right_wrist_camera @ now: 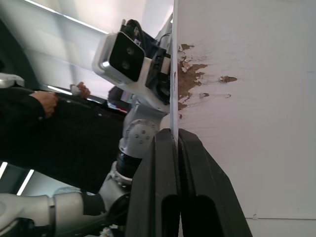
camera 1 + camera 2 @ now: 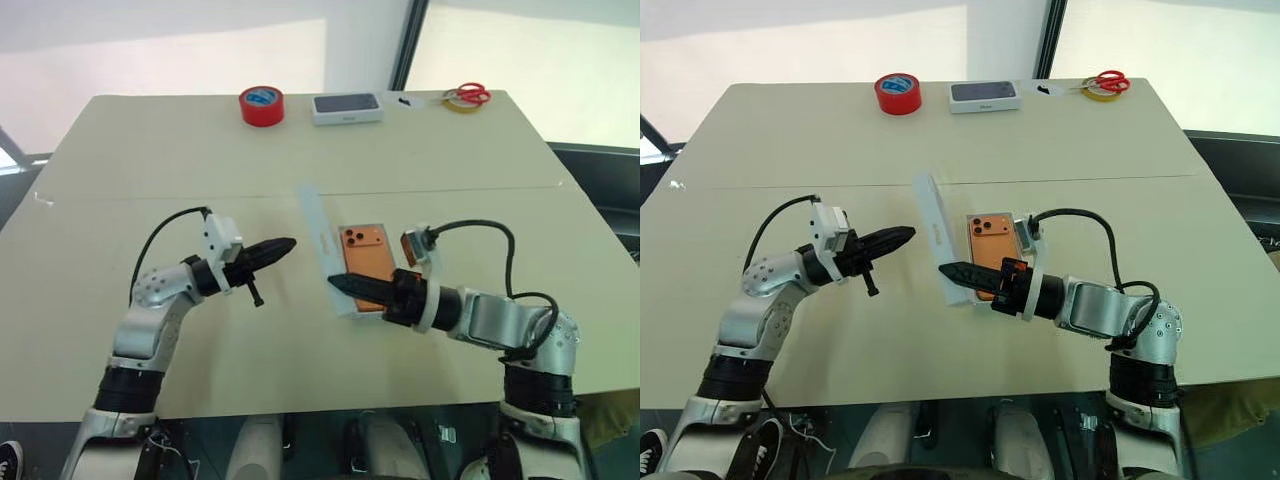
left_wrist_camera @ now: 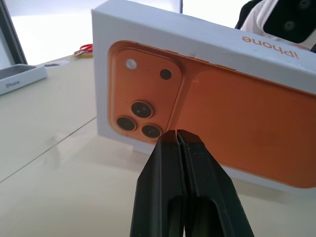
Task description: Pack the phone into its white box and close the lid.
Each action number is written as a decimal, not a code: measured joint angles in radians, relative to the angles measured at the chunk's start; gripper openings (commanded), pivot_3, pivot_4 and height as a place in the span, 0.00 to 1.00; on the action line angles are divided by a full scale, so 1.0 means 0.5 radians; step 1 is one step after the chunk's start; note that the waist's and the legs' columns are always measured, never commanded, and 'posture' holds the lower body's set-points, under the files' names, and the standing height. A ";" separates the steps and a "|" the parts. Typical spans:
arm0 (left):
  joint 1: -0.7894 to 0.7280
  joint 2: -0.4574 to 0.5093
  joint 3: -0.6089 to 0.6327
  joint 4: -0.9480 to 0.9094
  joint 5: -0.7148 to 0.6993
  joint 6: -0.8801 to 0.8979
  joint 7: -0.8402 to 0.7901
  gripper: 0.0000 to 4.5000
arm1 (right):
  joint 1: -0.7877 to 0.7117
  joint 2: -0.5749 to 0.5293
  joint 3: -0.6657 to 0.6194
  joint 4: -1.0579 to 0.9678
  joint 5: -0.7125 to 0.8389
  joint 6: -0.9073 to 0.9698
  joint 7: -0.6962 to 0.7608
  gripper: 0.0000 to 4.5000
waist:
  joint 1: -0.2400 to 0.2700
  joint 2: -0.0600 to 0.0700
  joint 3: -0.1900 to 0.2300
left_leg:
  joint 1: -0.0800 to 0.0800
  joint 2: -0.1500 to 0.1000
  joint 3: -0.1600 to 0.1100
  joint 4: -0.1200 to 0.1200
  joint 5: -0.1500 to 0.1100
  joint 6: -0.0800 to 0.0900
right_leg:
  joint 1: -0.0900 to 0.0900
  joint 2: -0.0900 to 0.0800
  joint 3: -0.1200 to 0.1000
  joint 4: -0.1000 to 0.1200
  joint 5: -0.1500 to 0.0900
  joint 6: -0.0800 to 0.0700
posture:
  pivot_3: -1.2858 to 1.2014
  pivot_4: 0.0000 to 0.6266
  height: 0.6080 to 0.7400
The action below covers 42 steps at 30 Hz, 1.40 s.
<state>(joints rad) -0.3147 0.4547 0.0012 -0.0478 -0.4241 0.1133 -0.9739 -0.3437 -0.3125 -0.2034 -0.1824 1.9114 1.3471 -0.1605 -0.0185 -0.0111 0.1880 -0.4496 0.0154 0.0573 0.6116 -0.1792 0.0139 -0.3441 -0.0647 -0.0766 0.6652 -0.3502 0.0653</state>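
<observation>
The lid [image 2: 320,240] is pinched by its wall, upright at mid-table, in the right gripper [image 2: 336,283]. The left gripper [image 2: 287,243] is shut and empty. It is judged light, crushable card, best held at the rim.

The right tool [image 2: 337,284] hides part of the phone [image 2: 366,257]; the lid [image 1: 247,98] runs off-frame.

My head pair looks down over the table [image 2: 300,150]; both wrist cameras face the lid [image 3: 207,44] closely.

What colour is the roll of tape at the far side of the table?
The roll of tape is red, clearest in the left eye view.
</observation>
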 measured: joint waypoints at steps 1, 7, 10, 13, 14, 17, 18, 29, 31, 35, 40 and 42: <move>0.002 0.000 -0.009 -0.019 0.000 0.001 -0.004 0.01 | 0.000 -0.043 0.065 0.000 0.024 -0.052 -0.003 0.00 | 0.004 0.000 0.000 | 0.000 0.000 0.000 0.000 0.000 0.000 | 0.000 0.000 0.000 0.000 0.000 0.000 | 0.52 0.24 1.00; 0.074 -0.031 -0.082 -0.064 0.032 0.008 0.006 0.01 | -0.001 -0.243 0.270 0.046 0.057 -0.244 -0.077 0.00 | 0.020 -0.001 0.000 | -0.004 0.000 0.001 0.002 -0.001 0.003 | 0.000 -0.001 0.000 -0.003 0.000 0.001 | 0.52 0.24 1.00; 0.092 -0.078 -0.156 -0.064 0.085 -0.011 0.027 0.01 | -0.003 -0.288 0.334 0.061 0.076 -0.343 -0.146 0.00 | 0.017 -0.002 -0.001 | -0.005 0.000 0.001 0.003 -0.001 0.003 | -0.001 0.000 0.000 -0.003 0.001 0.002 | 0.52 0.24 1.00; 0.093 -0.099 -0.213 -0.049 0.135 -0.050 0.034 0.01 | -0.005 -0.322 0.362 0.068 0.072 -0.421 -0.152 0.00 | 0.018 -0.002 -0.001 | -0.005 0.000 0.001 0.003 -0.001 0.003 | -0.001 0.000 0.000 -0.002 0.001 0.002 | 0.52 0.24 1.00; 0.092 -0.114 -0.217 -0.025 0.148 -0.065 0.037 0.01 | -0.005 -0.331 0.368 0.068 0.062 -0.441 -0.154 0.00 | 0.018 -0.002 -0.001 | -0.004 0.000 0.001 0.003 -0.001 0.003 | -0.001 0.000 0.000 -0.002 0.001 0.002 | 0.52 0.24 1.00; 0.086 -0.166 -0.237 0.077 0.185 -0.091 0.048 0.01 | -0.007 -0.333 0.386 0.066 0.031 -0.486 -0.139 0.00 | 0.019 -0.003 -0.002 | -0.004 0.000 0.001 0.003 -0.001 0.003 | -0.001 0.000 0.000 -0.002 0.001 0.002 | 0.52 0.24 1.00; 0.078 -0.187 -0.256 0.112 0.200 -0.112 0.053 0.00 | -0.005 -0.339 0.387 0.066 0.026 -0.491 -0.129 0.06 | 0.022 -0.003 -0.002 | -0.004 0.000 0.001 0.004 -0.001 0.003 | -0.001 0.000 0.000 -0.002 0.001 0.003 | 0.52 0.24 1.00; -0.179 -0.472 -0.380 0.412 0.324 -0.211 0.083 0.00 | -0.052 -0.738 0.306 0.085 -0.463 -0.498 0.359 0.52 | 0.074 -0.003 -0.002 | -0.009 0.000 0.001 0.007 -0.001 0.006 | -0.002 -0.001 0.000 -0.004 0.003 0.005 | 0.52 0.24 1.00; -0.226 -0.531 -0.411 0.458 0.348 -0.218 0.097 0.00 | -0.076 -0.894 0.296 0.061 -0.743 -0.544 0.594 0.52 | 0.067 -0.004 -0.003 | -0.009 0.000 0.002 0.009 -0.002 0.008 | -0.002 -0.001 0.000 -0.005 0.004 0.007 | 0.52 0.24 1.00; -0.260 -0.597 -0.452 0.470 0.353 -0.218 0.112 0.00 | -0.190 -1.037 0.346 0.184 -1.383 -0.787 0.906 0.52 | 0.054 -0.003 -0.002 | -0.017 0.000 0.004 0.009 -0.001 0.009 | -0.012 0.001 0.003 -0.003 0.005 0.009 | 0.52 0.24 1.00; -0.220 -0.455 -0.441 0.464 0.353 -0.203 0.063 0.00 | -0.205 -1.043 0.496 0.207 -2.058 -1.140 1.128 0.09 | 0.060 -0.002 -0.002 | -0.023 0.002 0.005 0.006 0.001 0.007 | -0.020 0.005 0.003 -0.001 0.005 0.009 | 0.52 0.24 1.00; -0.201 -0.396 -0.433 0.453 0.351 -0.199 0.046 0.00 | -0.200 -1.042 0.549 0.205 -2.272 -1.266 1.189 0.01 | 0.062 -0.002 -0.002 | -0.023 0.001 0.007 0.008 0.001 0.007 | -0.019 0.003 0.003 -0.001 0.005 0.009 | 0.52 0.24 1.00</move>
<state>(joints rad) -0.4150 0.2565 -0.2152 0.1784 -0.2487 0.0138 -0.9511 -0.4436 -0.8335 0.0708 -0.0798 0.7753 0.7142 0.4340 0.0126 -0.0121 0.1871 -0.4610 0.0161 0.0607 0.6155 -0.1789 0.0175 -0.3538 -0.0630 -0.0750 0.6649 -0.3478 0.0699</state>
